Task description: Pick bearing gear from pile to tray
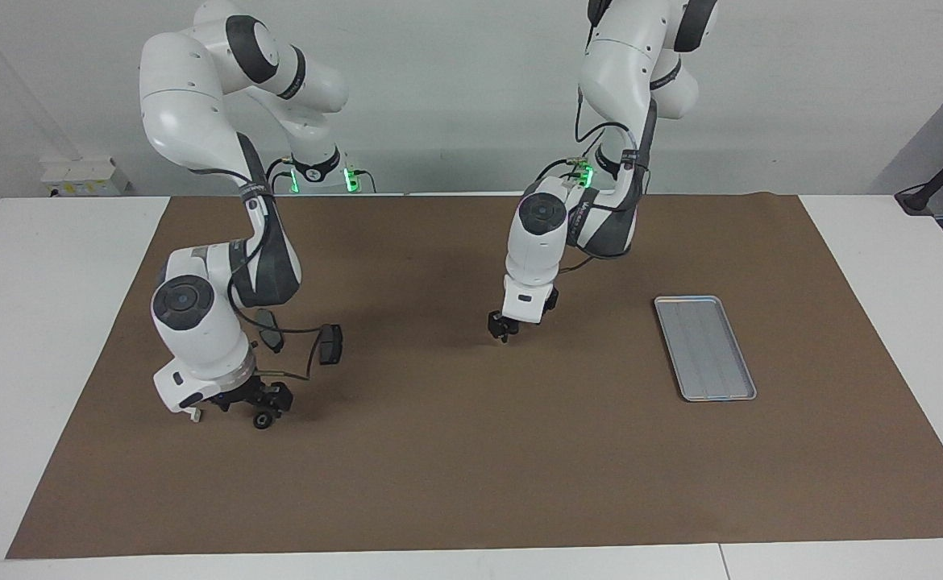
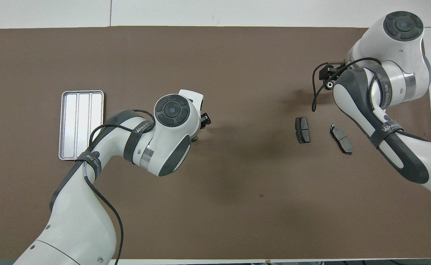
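The left gripper (image 1: pixel 504 329) is down at the mat (image 1: pixel 471 467) near the centre of the table, at the spot where a small black gear (image 2: pixel 194 138) lies; in the overhead view only an edge of that gear shows under the left wrist. Whether the jaws are apart or closed on the gear cannot be told. The right gripper (image 1: pixel 255 400) is low over the mat near the right arm's end of the table, directly at a second black gear (image 1: pixel 262 420); its jaws stand apart, and contact with the gear cannot be told. The white bracket (image 1: pixel 195 415) is almost entirely hidden by the right wrist; only one tip shows. Two brake pads (image 2: pixel 302 129) lie side by side on the mat, nearer to the robots than the right gripper's gear. The tray (image 1: pixel 705 347) rests on the mat toward the left arm's end of the table, well apart from both gears, with nothing in it.
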Robot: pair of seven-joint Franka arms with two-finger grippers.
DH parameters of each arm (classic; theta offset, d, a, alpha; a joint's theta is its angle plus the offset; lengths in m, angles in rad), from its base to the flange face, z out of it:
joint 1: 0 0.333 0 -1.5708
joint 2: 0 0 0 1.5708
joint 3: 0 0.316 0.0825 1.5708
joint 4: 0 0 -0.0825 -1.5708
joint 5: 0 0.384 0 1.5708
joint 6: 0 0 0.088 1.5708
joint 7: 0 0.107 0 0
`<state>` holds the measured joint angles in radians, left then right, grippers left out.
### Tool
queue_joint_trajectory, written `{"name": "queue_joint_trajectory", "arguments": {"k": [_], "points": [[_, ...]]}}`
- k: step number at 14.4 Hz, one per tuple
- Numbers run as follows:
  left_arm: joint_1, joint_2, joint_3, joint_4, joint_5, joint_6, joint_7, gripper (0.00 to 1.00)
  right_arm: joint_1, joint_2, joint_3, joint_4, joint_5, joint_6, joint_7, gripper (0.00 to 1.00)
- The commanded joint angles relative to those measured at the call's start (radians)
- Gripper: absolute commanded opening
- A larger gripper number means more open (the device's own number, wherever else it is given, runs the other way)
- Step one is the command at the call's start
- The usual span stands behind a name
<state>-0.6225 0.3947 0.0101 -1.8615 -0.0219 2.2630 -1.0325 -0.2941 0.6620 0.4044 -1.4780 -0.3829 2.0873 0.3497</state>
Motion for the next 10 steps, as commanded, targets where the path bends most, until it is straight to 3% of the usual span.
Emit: {"name": "queue_joint_trajectory", "arguments": {"k": [1,5,10], "points": [[-0.019,-0.025,0.010,-0.047,0.000,0.029,-0.008,0.77,-0.011,0.033,0.013,0.001,-0.001,0.025,-0.012,1.00],[-0.031,-0.027,0.010,-0.065,0.000,0.056,-0.017,0.76,-0.017,0.034,0.013,-0.001,-0.002,0.048,-0.008,1.00],[-0.031,-0.025,0.010,-0.074,0.000,0.073,-0.017,0.68,-0.039,0.045,0.013,-0.019,-0.002,0.074,-0.006,0.98]]}}
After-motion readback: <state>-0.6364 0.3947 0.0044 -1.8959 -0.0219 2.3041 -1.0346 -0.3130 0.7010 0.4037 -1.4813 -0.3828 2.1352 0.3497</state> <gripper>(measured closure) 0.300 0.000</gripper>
